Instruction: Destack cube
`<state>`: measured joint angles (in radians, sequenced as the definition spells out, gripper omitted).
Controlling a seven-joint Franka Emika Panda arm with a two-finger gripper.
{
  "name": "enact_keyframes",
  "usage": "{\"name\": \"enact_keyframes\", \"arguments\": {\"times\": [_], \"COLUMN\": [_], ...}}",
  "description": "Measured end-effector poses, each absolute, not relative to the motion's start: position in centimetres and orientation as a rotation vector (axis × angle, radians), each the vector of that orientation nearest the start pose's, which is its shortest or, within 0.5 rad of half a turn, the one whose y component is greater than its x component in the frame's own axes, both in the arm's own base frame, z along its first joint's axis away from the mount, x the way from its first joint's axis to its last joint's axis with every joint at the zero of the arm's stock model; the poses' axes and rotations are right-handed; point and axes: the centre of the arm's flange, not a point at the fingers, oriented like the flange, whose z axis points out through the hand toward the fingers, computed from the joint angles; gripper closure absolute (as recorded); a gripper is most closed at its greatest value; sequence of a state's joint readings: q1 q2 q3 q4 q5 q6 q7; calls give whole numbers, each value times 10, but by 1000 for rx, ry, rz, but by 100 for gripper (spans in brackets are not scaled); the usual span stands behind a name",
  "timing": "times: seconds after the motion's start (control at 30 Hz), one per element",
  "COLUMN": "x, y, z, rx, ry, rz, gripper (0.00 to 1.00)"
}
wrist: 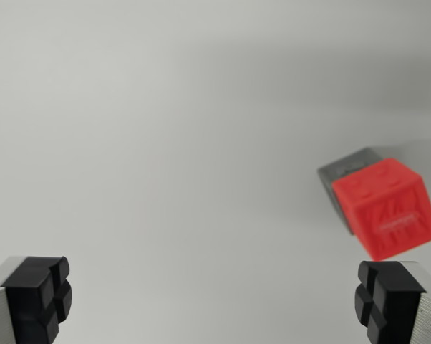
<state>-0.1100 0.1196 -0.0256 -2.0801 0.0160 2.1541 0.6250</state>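
Jaws spread wide and empty, the gripper [215,301] hangs over a pale surface [165,143]; it should shift right to centre on the red cube [387,208], apparently stacked on a grey cube [348,166], before descending.

Top cube [387,209] sits on the lower cube [348,168], the stack well over on the wrist view's right, on the table [165,143]. Gripper [214,301] hangs nearer the camera, one finger [36,297] low left, the other low right, just below the stack.
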Motion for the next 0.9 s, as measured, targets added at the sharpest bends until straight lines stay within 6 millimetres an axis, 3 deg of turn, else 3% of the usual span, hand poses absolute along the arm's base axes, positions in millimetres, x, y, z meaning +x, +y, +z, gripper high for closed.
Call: {"name": "enact_keyframes", "arguments": {"times": [0.9], "x": [522], "y": [-150], "z": [317], "rx": [-3047], "ry": [763], "rz": [33], "gripper": [0]}}
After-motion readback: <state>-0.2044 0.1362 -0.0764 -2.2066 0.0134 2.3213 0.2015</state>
